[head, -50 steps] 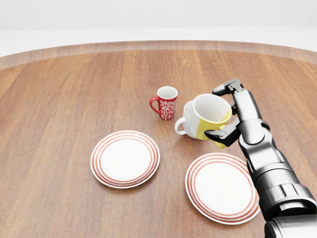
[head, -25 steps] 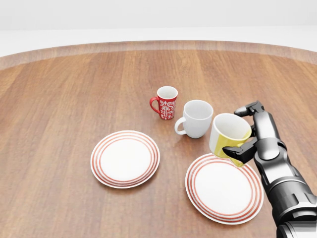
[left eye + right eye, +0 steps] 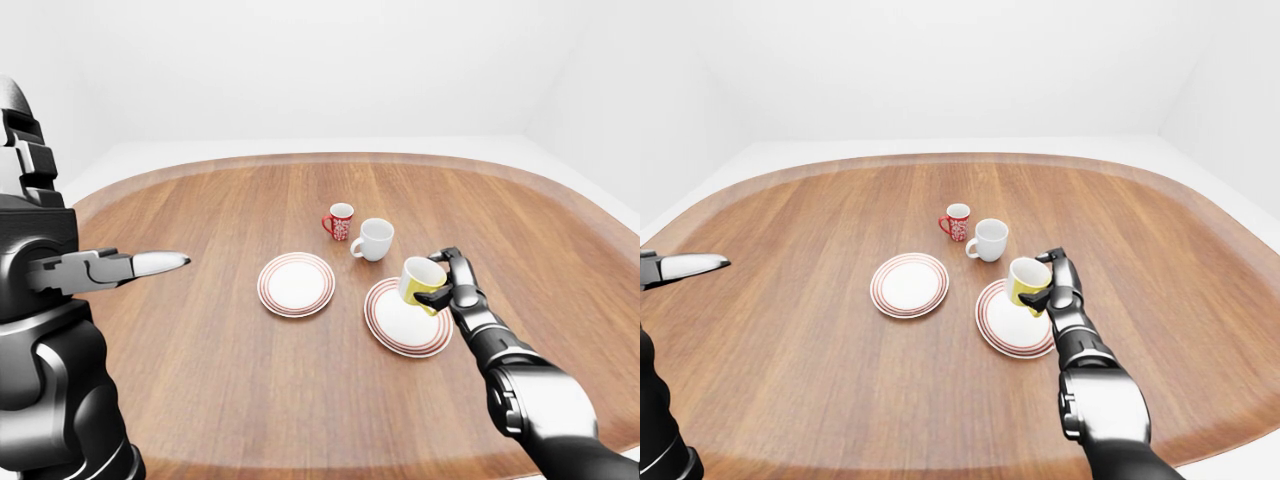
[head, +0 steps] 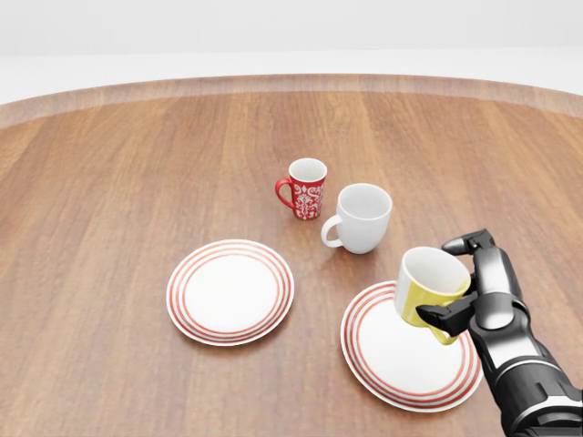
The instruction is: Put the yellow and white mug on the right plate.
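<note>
The right hand (image 4: 455,296) holds the yellow and white mug (image 4: 430,289) tilted above the right plate (image 4: 401,350) — it should level it, then lower gently onto the centre.

The table (image 4: 137,164) shows smooth, satin wood grain, while the yellow and white mug (image 4: 428,289) (like both plates) looks glazed ceramic.

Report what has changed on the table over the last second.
The right hand, shut on the yellow and white mug, carried it down the head view from beside the white mug to over the right plate's right rim. The red mug, left plate and white mug stayed put.
</note>
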You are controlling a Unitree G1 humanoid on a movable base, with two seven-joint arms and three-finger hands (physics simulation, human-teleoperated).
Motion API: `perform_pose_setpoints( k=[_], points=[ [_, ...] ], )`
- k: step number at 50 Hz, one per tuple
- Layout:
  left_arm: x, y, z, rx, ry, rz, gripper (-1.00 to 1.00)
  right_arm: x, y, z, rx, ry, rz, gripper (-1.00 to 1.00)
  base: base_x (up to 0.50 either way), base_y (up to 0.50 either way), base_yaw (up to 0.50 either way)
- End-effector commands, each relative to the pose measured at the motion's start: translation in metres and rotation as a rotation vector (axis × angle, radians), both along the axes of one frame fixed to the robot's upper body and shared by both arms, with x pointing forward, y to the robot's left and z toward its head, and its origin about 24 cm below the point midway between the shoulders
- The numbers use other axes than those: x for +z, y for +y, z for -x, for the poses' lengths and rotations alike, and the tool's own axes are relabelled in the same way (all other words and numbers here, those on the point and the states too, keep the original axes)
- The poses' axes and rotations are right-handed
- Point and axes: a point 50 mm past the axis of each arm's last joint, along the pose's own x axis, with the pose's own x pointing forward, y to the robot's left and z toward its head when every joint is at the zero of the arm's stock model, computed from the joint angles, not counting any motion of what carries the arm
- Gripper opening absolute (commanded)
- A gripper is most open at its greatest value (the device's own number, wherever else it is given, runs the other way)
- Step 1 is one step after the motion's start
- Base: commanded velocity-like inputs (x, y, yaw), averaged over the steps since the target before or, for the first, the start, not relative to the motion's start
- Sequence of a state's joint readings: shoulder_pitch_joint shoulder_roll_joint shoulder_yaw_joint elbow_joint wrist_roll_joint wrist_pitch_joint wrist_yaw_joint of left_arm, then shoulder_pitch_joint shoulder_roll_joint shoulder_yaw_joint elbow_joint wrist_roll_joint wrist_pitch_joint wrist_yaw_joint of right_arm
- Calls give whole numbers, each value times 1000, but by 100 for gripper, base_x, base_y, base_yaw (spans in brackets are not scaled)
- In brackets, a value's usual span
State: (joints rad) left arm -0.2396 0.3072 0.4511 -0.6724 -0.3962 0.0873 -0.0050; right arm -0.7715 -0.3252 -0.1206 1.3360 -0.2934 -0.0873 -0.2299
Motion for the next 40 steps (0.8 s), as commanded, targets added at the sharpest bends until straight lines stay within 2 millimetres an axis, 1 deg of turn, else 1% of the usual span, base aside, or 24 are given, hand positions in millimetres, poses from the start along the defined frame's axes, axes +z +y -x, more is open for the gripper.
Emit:
perform_pose_setpoints(
  k=[1,17,40],
  points=[
    [1,0,1,-1,-5,-2,100,-10,0,7,-5,30,74,-100,0,0,0],
    [0,-1,0,-1,0,-4,100,-13,1,10,-9,38,81,-100,0,0,0],
    [2,-1,3,-3,-15,-4,100,-23,15,13,4,54,70,-100,0,0,0]
  ],
)
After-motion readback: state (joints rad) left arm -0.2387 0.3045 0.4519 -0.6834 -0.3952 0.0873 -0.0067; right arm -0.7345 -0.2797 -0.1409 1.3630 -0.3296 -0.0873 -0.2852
